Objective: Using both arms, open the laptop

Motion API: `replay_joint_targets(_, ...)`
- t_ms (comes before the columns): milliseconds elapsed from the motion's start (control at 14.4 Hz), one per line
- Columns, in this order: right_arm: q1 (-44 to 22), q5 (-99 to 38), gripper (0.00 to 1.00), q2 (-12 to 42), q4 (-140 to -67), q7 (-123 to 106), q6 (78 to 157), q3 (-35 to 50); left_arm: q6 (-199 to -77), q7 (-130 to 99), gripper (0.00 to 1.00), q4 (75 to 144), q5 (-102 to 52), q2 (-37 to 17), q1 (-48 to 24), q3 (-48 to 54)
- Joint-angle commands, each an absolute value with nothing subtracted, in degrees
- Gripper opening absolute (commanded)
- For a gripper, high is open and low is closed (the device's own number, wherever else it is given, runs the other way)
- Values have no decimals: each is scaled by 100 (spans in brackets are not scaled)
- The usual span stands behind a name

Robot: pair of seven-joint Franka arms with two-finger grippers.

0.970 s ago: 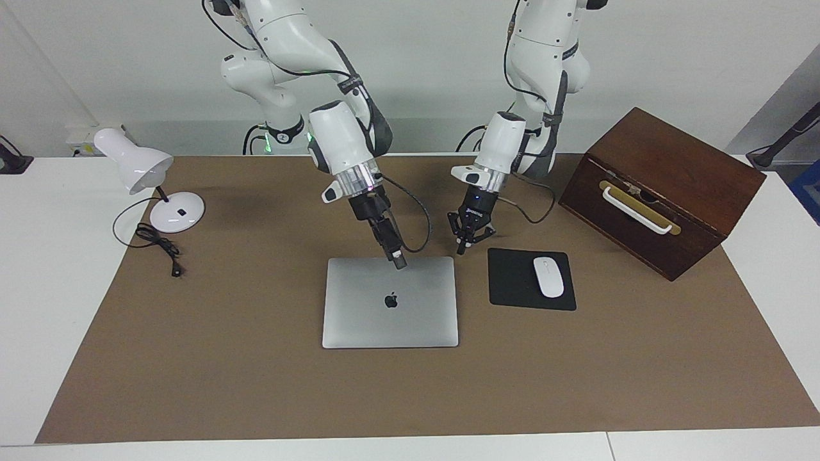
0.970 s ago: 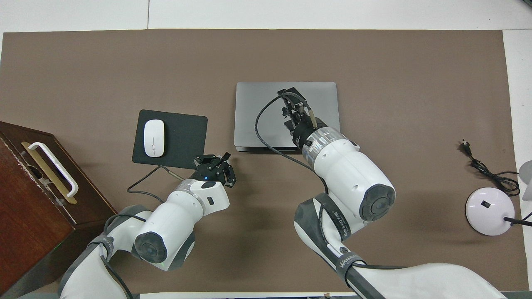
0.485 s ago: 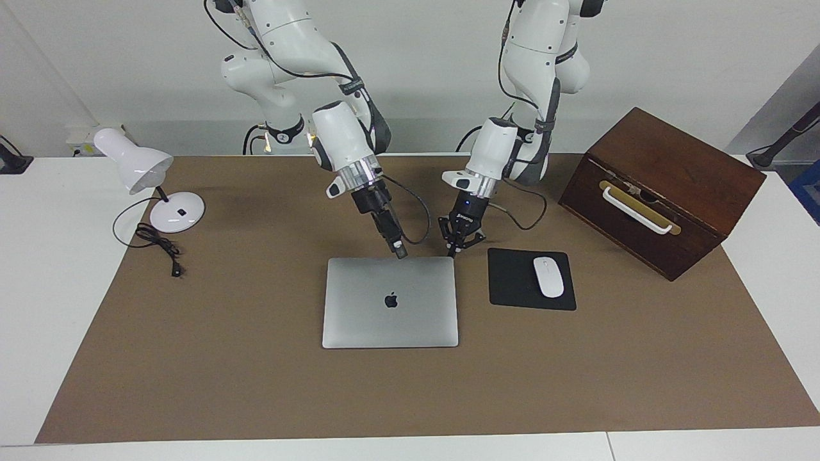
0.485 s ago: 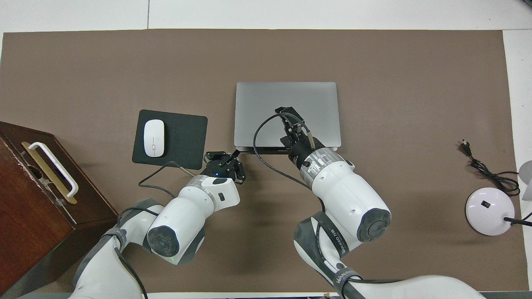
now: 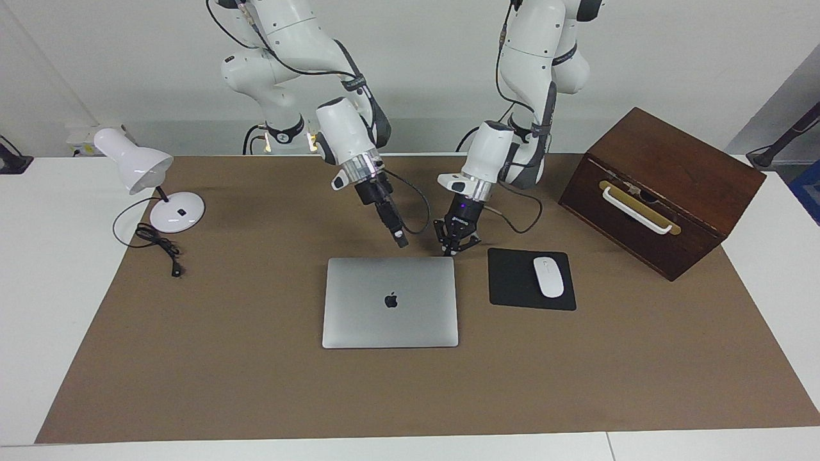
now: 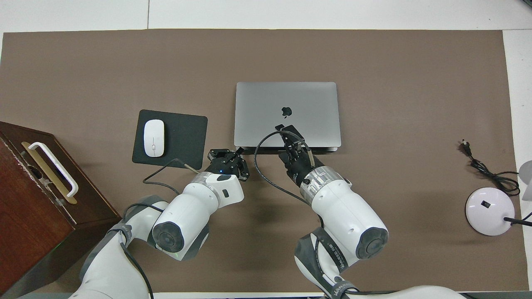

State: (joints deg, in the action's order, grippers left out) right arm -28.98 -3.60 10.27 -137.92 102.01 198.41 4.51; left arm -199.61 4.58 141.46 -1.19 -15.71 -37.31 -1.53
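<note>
The silver-grey laptop [image 5: 391, 323] lies closed and flat on the brown mat, apple logo up; it also shows in the overhead view [image 6: 286, 97]. My right gripper [image 5: 401, 242] is open and empty, tilted, in the air over the laptop's edge nearer to the robots [image 6: 285, 128]. My left gripper [image 5: 450, 251] is low at the laptop's corner nearer to the robots, toward the left arm's end [image 6: 232, 154]. I cannot tell if it touches the corner.
A black mouse pad [image 5: 512, 285] with a white mouse [image 5: 548, 276] lies beside the laptop toward the left arm's end. A brown wooden box [image 5: 666, 186] stands past it. A white desk lamp [image 5: 138, 166] and its cable [image 5: 160, 246] are at the right arm's end.
The right gripper drew back from over the lid to the laptop's nearer edge. The left gripper moved sideways to the laptop's near corner. The laptop stays closed.
</note>
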Motion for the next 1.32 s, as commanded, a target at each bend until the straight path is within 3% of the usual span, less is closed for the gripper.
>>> replay_joint_targets(0, -2927, -483, 98, 1028, -13931, 10239, 19986, 448, -20065, 387, 0, 13975, -176, -1749, -3815, -220)
replay_joint_targets(1248, -2874, -483, 98, 1696, -13589, 10108, 20074, 439, -20057, 369, 0, 13658, -167, -2048, -3648, -220)
